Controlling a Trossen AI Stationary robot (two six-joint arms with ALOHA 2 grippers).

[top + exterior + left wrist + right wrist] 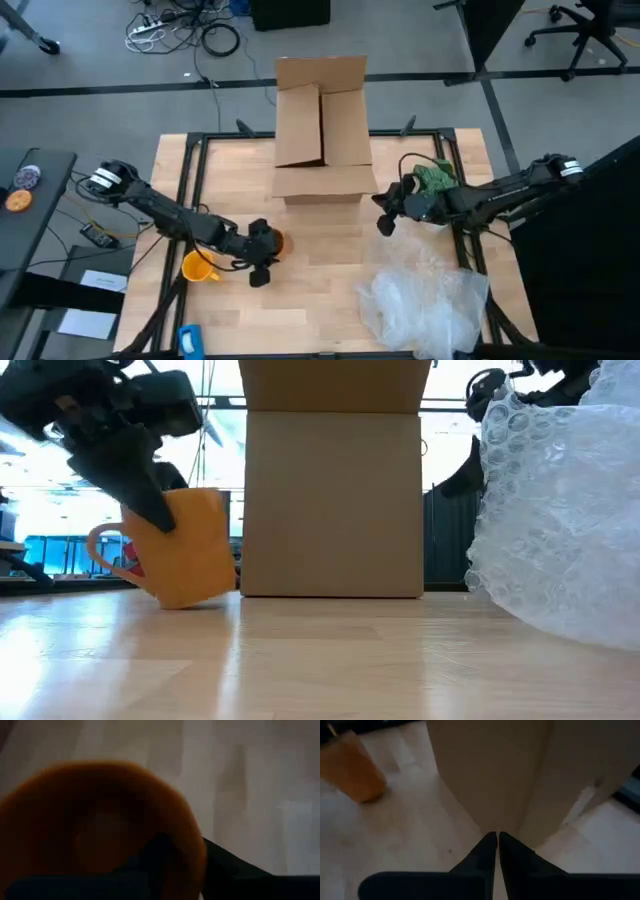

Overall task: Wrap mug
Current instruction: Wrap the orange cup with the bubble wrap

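The yellow-orange mug [190,550] stands left of the cardboard box [320,125], tilted, its loop handle [104,550] toward the table's left. My left gripper [264,256] is shut on it; the left wrist view looks into the mug's mouth [100,830]. The mug also shows far off in the right wrist view [350,767]. My right gripper [497,837] is shut on nothing and hovers near the box's near right corner [385,222]. The crinkly clear plastic sheet [425,295] lies bunched at the near right of the table. My left gripper holds the mug by its rim [192,855], one finger [157,852] inside the mug and one [230,865] outside. The fingers come from above, slanting down from the table's left. The mug tilts below them; its bottom edge [180,602] touches the table.
A yellow object [197,267] sits by the table's left edge and a blue one [190,340] at the near left. Something green [435,178] lies behind my right arm. Bare wood [320,280] spreads between mug and plastic sheet.
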